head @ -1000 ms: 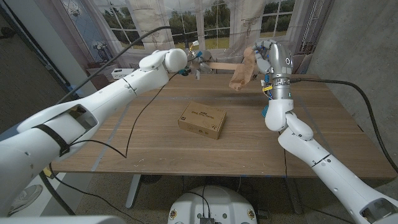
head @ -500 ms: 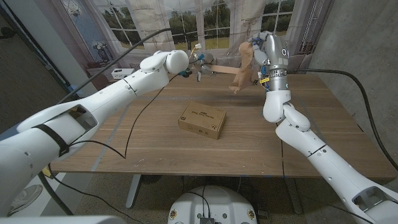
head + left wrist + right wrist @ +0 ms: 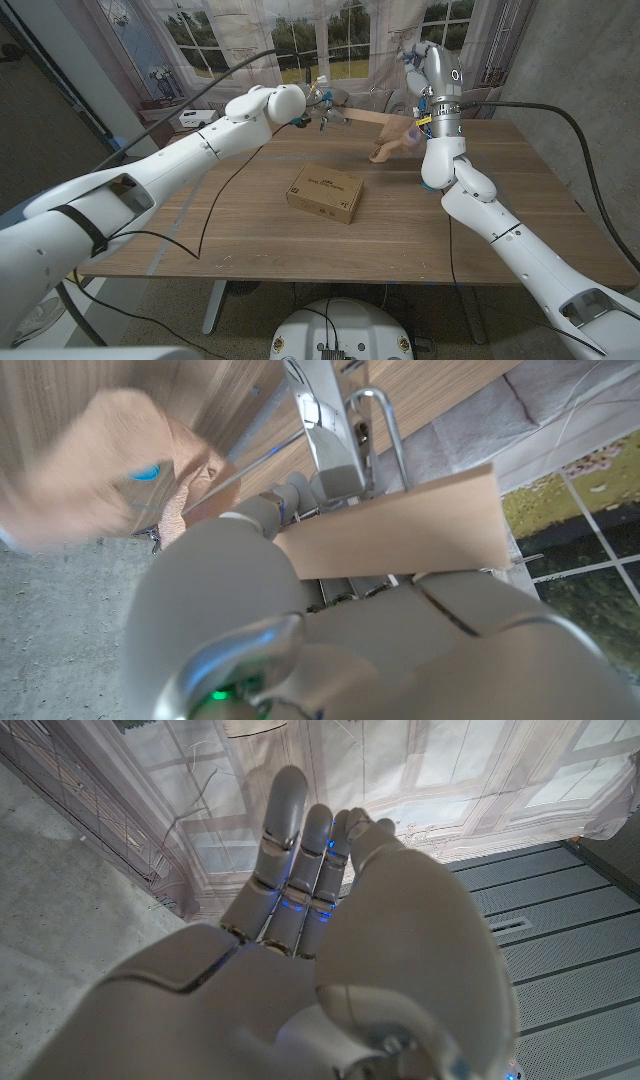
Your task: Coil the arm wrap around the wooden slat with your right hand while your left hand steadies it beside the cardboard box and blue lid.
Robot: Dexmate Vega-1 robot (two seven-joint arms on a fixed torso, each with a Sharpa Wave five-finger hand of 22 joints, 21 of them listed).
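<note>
My left hand (image 3: 318, 102) grips one end of the wooden slat (image 3: 365, 117) and holds it above the far side of the table; the same slat (image 3: 400, 532) sticks out past my left hand (image 3: 300, 620) in the left wrist view. The tan arm wrap (image 3: 392, 144) droops from the slat's free end above the tabletop, and shows as a blur (image 3: 100, 470) in the left wrist view. My right hand (image 3: 425, 62) is raised above the wrap, apart from it. Its fingers (image 3: 300, 850) are curled in toward the thumb and hold nothing.
The cardboard box (image 3: 325, 192) lies in the middle of the wooden table (image 3: 250, 240). Black cables trail over the table's left part and past the right arm. Windows and curtains stand behind the far edge.
The right hand moved up a little and has let the wrap go. The wrap has dropped from hand height toward the tabletop. The left hand and slat shifted slightly right.
</note>
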